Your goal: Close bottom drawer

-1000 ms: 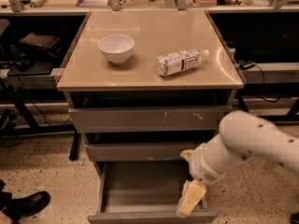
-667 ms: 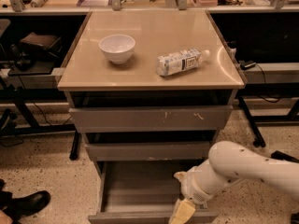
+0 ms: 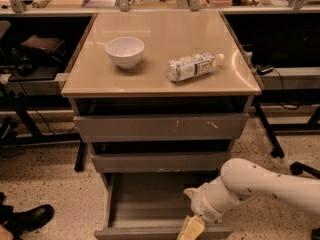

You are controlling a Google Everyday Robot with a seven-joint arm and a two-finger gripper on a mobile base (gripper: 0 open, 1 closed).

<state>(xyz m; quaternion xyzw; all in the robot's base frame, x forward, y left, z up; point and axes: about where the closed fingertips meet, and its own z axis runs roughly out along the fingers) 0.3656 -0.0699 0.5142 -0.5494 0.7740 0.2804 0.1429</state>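
We list the bottom drawer (image 3: 147, 201), lowest of three, pulled well out, grey tray exposed. The tool (image 3: 191, 229) sits at its front panel, right of centre; it is spread wide open. On the table (image 3: 165, 29): white bowl (image 3: 125, 51), bottle (image 3: 194, 66) lying flat.

Plastic gripper (image 3: 191, 229) at matt metal bottom drawer (image 3: 145, 204)

The bottom drawer (image 3: 145, 200) stands pulled out. The gripper (image 3: 191, 228) is at its front panel, right of centre. A bowl (image 3: 125, 51) and bottle (image 3: 192, 66) rest on the tabletop (image 3: 165, 29).
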